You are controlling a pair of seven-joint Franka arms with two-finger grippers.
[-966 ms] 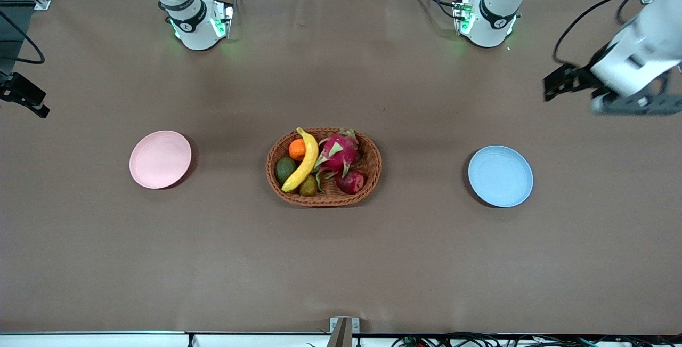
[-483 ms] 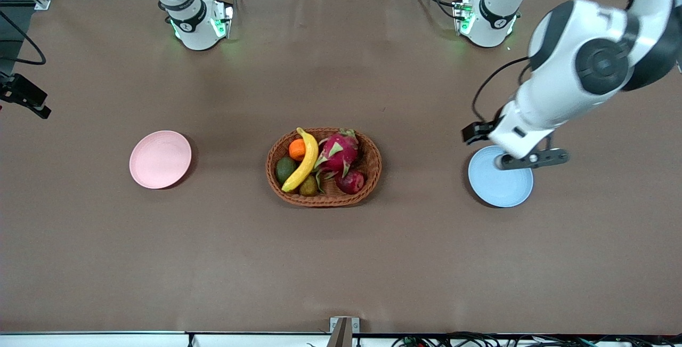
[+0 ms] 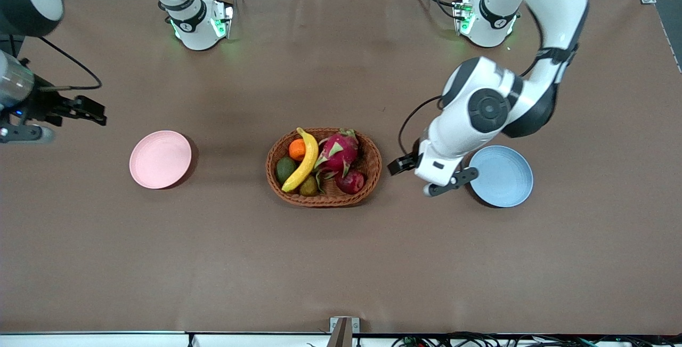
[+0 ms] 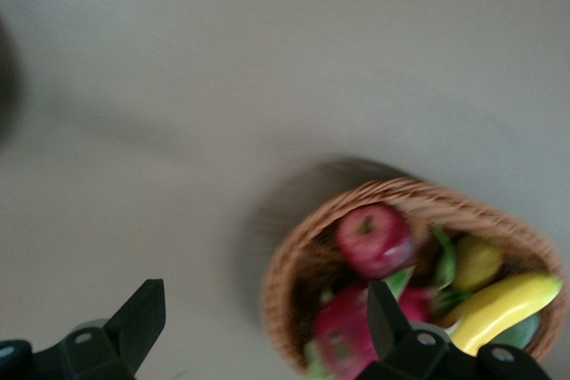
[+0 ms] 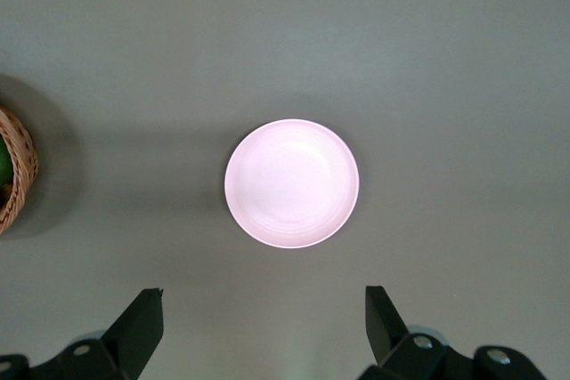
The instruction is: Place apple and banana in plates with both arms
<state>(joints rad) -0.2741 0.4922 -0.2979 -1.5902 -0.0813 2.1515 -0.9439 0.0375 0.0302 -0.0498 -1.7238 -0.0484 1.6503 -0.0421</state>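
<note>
- Nothing placed: apple and banana lie in the basket; pink plate and blue plate bare.
- Left gripper, fingers spread wide and empty, hangs between basket and blue plate, apple just ahead.
- Right gripper, equally wide and empty, hovers beside the pink plate.

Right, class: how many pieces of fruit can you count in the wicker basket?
6, all in the basket: banana, orange, dark green fruit, olive-coloured fruit, dragon fruit and apple. More may be hidden underneath.
</note>
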